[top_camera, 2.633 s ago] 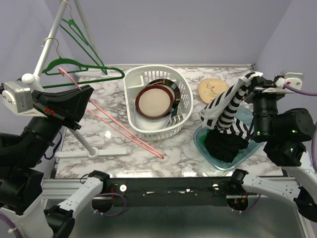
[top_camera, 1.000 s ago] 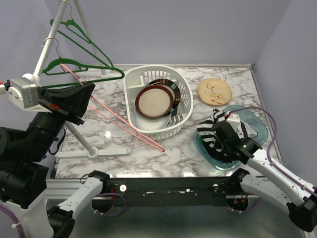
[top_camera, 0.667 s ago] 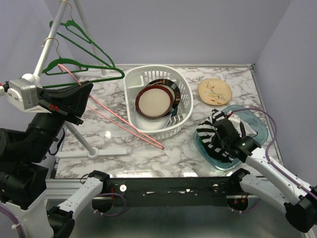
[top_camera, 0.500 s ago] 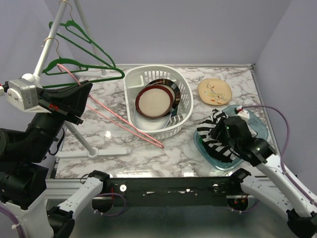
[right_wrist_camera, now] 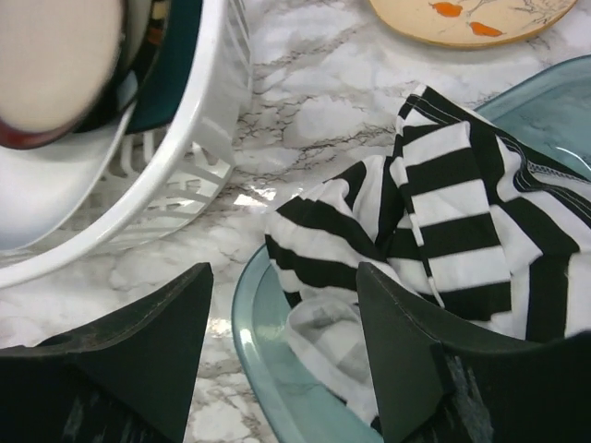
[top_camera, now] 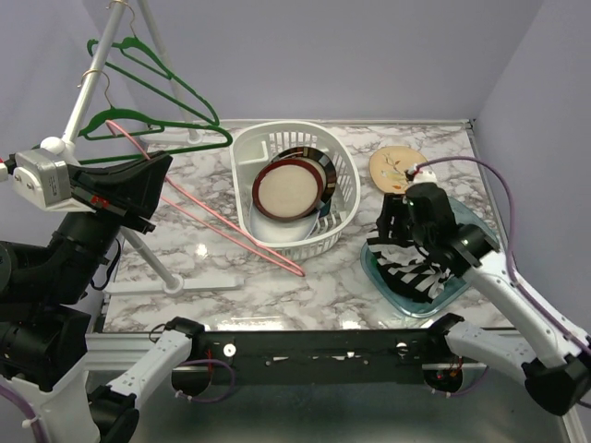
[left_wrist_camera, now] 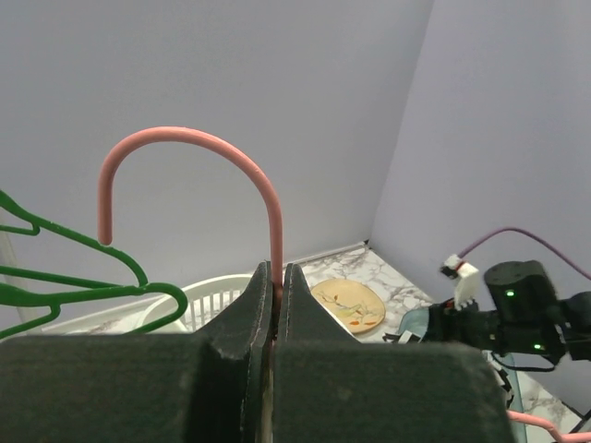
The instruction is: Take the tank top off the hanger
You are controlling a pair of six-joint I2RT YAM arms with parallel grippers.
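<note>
The black-and-white striped tank top (top_camera: 411, 272) lies crumpled in a teal glass dish (top_camera: 377, 275) at the right, free of the hanger. My right gripper (top_camera: 395, 226) hovers just above its left end, open, with nothing between the fingers. In the right wrist view the tank top (right_wrist_camera: 443, 212) spills over the dish rim (right_wrist_camera: 247, 323) below the open right gripper (right_wrist_camera: 282, 277). The pink hanger (top_camera: 222, 231) slants from the left gripper (top_camera: 152, 171) down in the air above the table. My left gripper (left_wrist_camera: 274, 272) is shut on the neck of the pink hanger (left_wrist_camera: 185, 148) below its hook.
A white basket (top_camera: 346, 189) holding plates stands mid-table. A beige plate (top_camera: 392, 168) lies behind the dish. Green hangers (top_camera: 152, 120) hang on a white rack pole (top_camera: 88, 88), whose base (top_camera: 175, 281) rests at the front left.
The right gripper opened and let go of the tank top, then pulled back toward the beige plate. The top settled into the dish. The left arm stayed put.
</note>
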